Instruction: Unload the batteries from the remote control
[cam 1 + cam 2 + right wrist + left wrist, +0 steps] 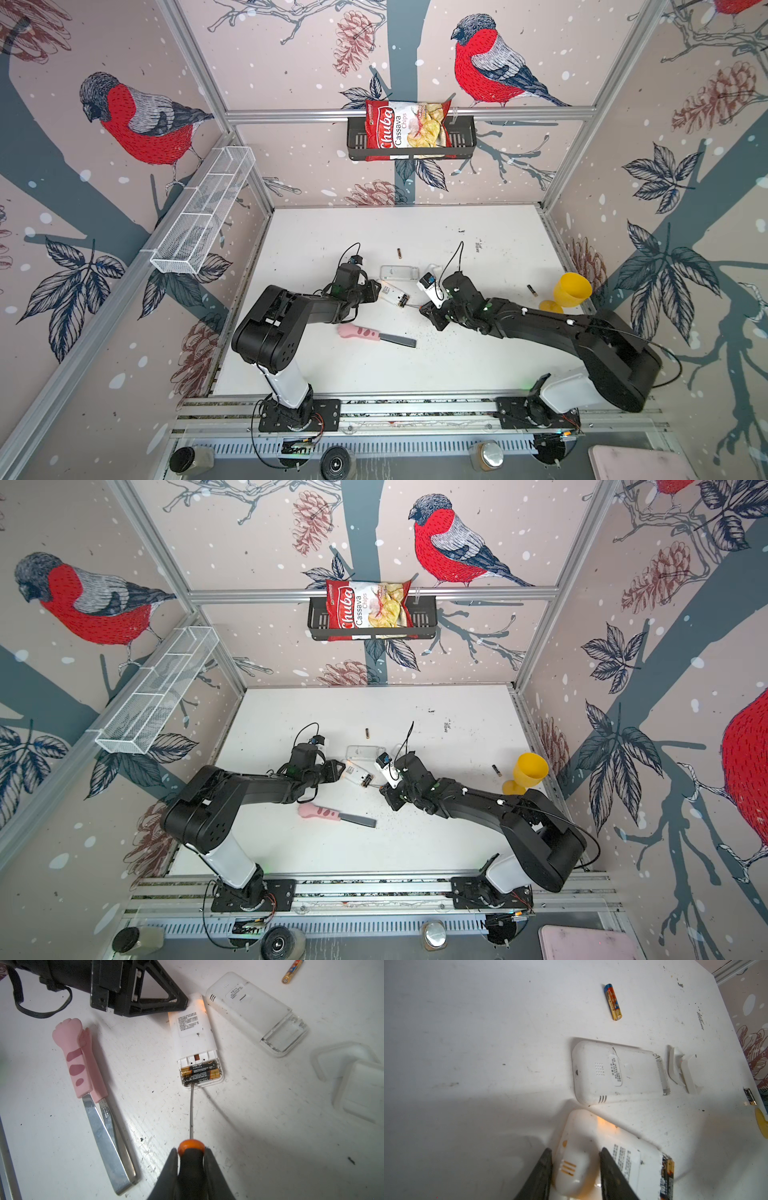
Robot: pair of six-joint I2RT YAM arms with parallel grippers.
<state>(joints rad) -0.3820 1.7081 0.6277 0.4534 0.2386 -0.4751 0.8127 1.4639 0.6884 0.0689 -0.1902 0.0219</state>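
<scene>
Low, left tool [576, 1150] pinching remote [193, 1028], right tool [191, 1150] pinching screwdriver [192, 1109], tip at batteries [200, 1073]

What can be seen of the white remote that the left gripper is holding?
The remote is a slim white plastic body lying back-up, flat on the table, a printed label on its back. Its cover is off: two black-and-gold batteries lie side by side in the open compartment at one end. The left gripper clamps the opposite, rounded end, which has three slots and an orange glow. The screwdriver held by the right gripper has its tip at the compartment's outer edge.
</scene>
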